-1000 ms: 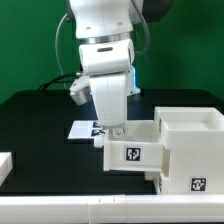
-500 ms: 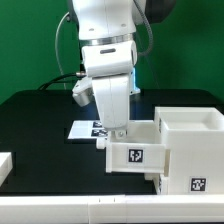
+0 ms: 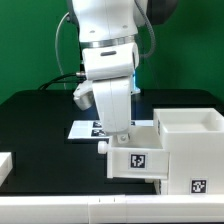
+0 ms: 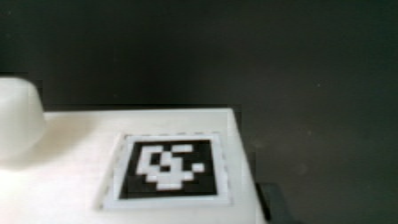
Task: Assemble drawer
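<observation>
Gripper hangs low over the tray, fingers pressed together w/ no gap showing, tips right at the tray's back wall. Whether a thin wall edge is pinched between them can't be told; it reads as clenched. The tray sits directly below and in front of the gripper, tag facing the camera, pushed partway into the housing, which stands just beside the gripper on the exterior view's right w/ its top open and a small tag low on its front. Behind the gripper, flat on the black table, lies the marker board, mostly hidden by the arm. Well away, at the exterior view's left edge, a second white piece is cut off. Wrist view: white tray surface w/ a tag, blurred, and a rounded white shape beside it, prob. the knob.
</observation>
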`<state>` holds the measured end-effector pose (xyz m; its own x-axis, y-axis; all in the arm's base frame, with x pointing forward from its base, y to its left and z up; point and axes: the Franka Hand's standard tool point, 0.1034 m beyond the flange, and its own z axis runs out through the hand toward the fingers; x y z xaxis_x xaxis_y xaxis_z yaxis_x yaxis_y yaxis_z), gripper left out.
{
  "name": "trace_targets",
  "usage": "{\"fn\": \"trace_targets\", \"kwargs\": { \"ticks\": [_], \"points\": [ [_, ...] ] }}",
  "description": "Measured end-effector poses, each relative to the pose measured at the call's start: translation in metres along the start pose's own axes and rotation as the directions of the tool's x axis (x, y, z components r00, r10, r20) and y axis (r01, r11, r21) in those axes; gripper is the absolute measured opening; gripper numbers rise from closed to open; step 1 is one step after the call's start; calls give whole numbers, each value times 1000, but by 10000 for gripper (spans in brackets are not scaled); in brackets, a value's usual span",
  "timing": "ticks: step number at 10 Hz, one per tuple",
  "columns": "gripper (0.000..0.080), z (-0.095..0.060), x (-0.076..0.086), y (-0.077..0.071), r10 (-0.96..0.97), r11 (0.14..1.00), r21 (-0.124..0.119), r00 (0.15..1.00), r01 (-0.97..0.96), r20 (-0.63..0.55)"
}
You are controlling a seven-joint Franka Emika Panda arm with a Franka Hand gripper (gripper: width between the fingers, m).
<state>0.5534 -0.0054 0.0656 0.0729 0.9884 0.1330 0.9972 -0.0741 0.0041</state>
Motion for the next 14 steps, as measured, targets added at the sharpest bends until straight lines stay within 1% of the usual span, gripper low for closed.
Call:
{"fn": "trace_targets", "kwargs": {
  "ticks": [3,4,5,7,9,10,11,12,13,14],
  "points": [
    [38,1,12,-4,-36,999,2,999,36,7],
    [38,2,16,-5,-50,999,-3,999,50,6],
    [38,3,18,-5,-65,998,-6,998,65,2],
    [38,4,25,-3,-65,998,-6,998,65,-1],
    [38,5,26,-3,-64,998,-6,998,64,-2],
    [143,5,26,-3,-64,998,-5,998,64,-2],
    [281,5,26,-3,-64,998,-5,998,64,-1],
    [417,-3,23,-3,-64,998,14,998,63,10],
    [417,-20,19,2,-63,998,18,998,63,28],
    [605,-33,15,5,-62,998,15,997,61,41]
  ]
}}
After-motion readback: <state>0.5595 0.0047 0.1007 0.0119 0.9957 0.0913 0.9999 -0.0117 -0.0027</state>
